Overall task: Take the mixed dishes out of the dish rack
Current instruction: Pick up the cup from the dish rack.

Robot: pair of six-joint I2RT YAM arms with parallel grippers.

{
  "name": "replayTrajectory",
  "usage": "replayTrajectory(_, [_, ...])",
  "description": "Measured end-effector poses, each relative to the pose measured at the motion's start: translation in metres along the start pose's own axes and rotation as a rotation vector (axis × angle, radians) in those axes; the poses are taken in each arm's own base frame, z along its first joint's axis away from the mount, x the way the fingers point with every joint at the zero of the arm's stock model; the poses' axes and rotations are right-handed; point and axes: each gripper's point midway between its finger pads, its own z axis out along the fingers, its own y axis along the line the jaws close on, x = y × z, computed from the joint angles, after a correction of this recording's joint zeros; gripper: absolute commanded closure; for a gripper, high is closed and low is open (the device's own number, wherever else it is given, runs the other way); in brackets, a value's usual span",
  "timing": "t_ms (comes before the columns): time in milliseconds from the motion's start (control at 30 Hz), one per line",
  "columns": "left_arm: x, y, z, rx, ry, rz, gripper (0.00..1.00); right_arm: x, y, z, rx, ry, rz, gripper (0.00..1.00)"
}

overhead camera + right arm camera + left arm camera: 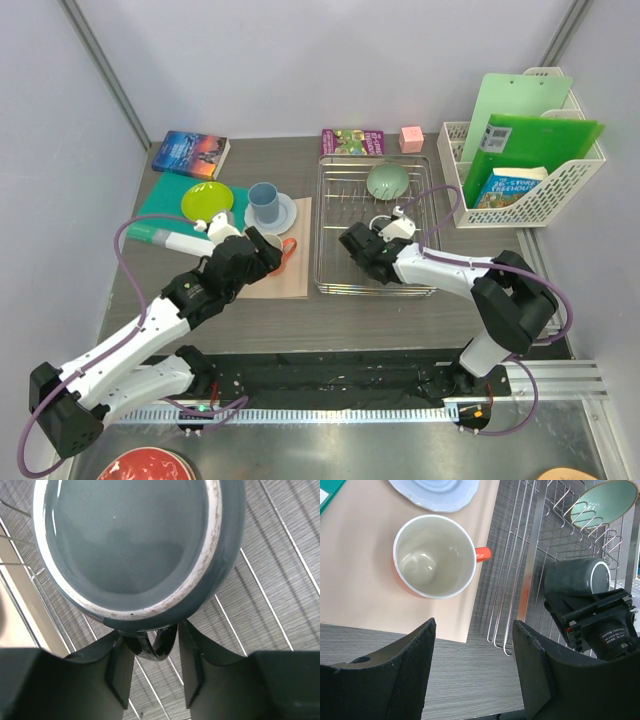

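Observation:
The silver wire dish rack (330,275) stands mid-table. The sage-green bowl (387,181) leans in its far part and also shows in the left wrist view (602,500). My right gripper (352,243) is inside the rack, shut (150,632) on the handle of a dark grey mug (135,545) lying on its side (577,577). The orange mug (434,555) stands upright on a tan mat (290,280). My left gripper (262,247) hovers open (472,630) and empty just near it. The light blue cup (264,203) stands on the white plate (288,214). The lime-green plate (207,200) lies on a teal mat.
Books (190,153) and a pink cube (411,138) lie at the back. A white plastic file basket (560,190) with green folders stands right of the rack. A red plate (145,465) and a tan plate (570,474) lie below the table's near edge.

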Motion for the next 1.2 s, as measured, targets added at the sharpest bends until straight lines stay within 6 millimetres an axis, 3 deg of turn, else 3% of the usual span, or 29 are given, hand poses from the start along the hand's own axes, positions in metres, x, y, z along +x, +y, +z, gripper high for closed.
replayTrajectory(100, [0.0, 0.0, 0.0, -0.001, 0.0, 0.0, 0.37, -0.002, -0.001, 0.001, 0.005, -0.012, -0.004, 0.68])
replayTrajectory(333, [0.0, 0.0, 0.0, -0.001, 0.001, 0.0, 0.37, -0.007, -0.003, 0.001, 0.014, -0.035, -0.008, 0.99])
replayTrajectory(533, [0.0, 0.0, 0.0, -0.001, 0.001, 0.0, 0.37, -0.003, -0.007, -0.003, 0.026, -0.038, -0.045, 0.99])
replayTrajectory(700, [0.0, 0.0, 0.0, -0.001, 0.001, 0.0, 0.39, 0.001, -0.012, -0.016, 0.024, -0.025, -0.181, 0.99])
replayTrajectory(867, [0.001, 0.001, 0.001, -0.002, 0.002, 0.005, 0.39, -0.012, 0.011, -0.065, -0.142, -0.041, -0.307, 0.99])
replayTrajectory(967, [0.001, 0.001, 0.001, -0.003, 0.002, 0.023, 0.39, -0.043, 0.032, -0.111, -0.314, -0.094, -0.295, 0.99])
replayTrajectory(1100, [-0.006, -0.004, -0.001, 0.009, -0.01, 0.059, 0.37, -0.094, 0.04, -0.164, -0.48, -0.202, -0.223, 0.99])
replayTrajectory(1200, [-0.017, -0.018, -0.006, 0.057, -0.035, 0.08, 0.21, -0.112, 0.036, -0.188, -0.576, -0.246, -0.185, 0.99])
